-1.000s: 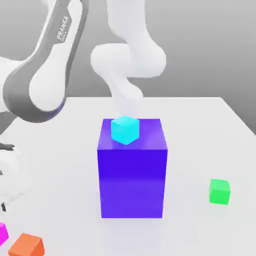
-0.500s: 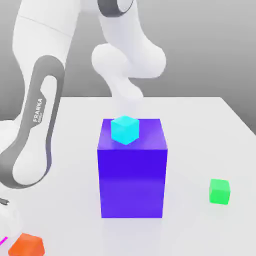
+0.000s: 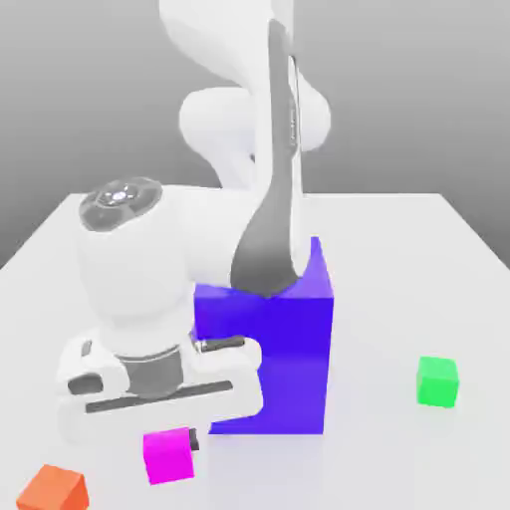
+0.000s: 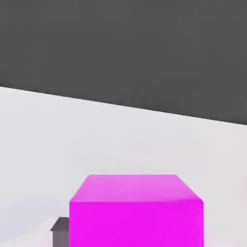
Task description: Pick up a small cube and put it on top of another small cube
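We see the white bench (image 3: 398,249) carrying the big blue-violet block (image 3: 289,349), which the arm partly hides as it leans across. Just beside the block's lower corner, on the exterior view's left, our tool (image 3: 171,438) hangs pinching the small magenta cube (image 3: 167,455), lifted, we judge, to be carried to another cube. The green cube (image 3: 437,381) sits well apart; the orange cube (image 3: 52,488) lies near.
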`<state>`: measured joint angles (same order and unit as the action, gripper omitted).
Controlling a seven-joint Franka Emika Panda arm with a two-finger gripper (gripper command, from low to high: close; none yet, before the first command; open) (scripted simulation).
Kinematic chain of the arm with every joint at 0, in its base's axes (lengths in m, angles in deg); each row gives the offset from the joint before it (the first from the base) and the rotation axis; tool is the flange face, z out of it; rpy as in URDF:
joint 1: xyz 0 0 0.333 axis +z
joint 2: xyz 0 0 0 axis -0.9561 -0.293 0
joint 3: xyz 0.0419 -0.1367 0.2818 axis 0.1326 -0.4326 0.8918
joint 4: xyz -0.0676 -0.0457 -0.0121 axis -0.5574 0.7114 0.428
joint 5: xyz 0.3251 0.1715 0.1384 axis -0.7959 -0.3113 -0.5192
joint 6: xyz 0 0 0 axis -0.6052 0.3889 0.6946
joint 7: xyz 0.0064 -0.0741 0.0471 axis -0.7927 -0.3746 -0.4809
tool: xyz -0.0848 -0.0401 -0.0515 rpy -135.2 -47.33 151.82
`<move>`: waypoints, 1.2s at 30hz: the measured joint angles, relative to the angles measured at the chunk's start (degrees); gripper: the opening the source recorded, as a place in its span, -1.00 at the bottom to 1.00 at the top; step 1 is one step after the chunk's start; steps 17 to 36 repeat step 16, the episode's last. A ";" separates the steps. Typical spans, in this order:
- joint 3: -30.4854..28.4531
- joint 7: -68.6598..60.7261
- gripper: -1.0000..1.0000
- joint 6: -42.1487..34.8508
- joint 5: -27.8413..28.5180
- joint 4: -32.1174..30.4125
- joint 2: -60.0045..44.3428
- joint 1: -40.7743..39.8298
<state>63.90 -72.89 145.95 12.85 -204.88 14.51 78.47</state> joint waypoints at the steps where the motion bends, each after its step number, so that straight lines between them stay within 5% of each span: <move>1: 1.46 -0.57 -1.00 0.32 0.78 -1.57 1.42 1.51; 8: 13.51 -4.93 -1.00 3.17 7.13 -12.71 11.37 20.28; 12: 15.08 -3.80 -1.00 10.84 13.77 -14.49 6.24 27.55; 13: 14.59 -3.13 1.00 12.68 14.88 -14.47 4.40 27.89; 36: 14.59 -3.13 1.00 12.68 14.88 -14.47 4.40 27.89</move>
